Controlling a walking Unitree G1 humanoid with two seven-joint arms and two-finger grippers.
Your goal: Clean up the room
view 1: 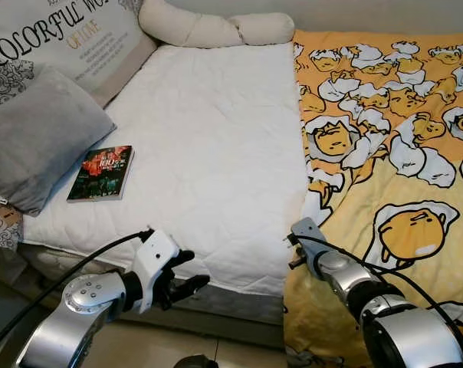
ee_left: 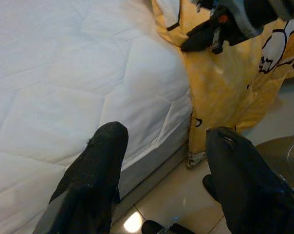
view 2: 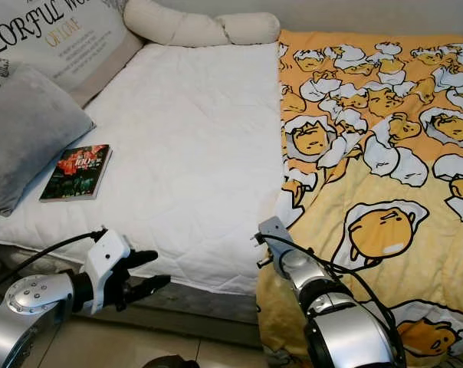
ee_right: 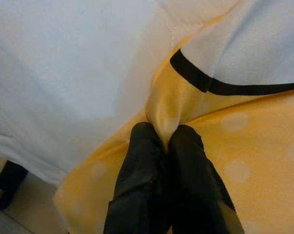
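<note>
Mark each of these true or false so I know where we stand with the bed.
1. The right tool is shut on a fold of the yellow blanket. True.
2. The left tool is gripping the book. False: it is open, beside the foot edge of the white mattress, holding nothing.
3. The book lies on the mattress near the grey pillow. True.
4. The blanket covers the whole bed. False: it covers the robot's right side.

A white bed (view 1: 216, 138) carries a book (view 1: 101, 173), pillows (view 1: 32, 146) and a yellow blanket (view 1: 392, 153).
</note>
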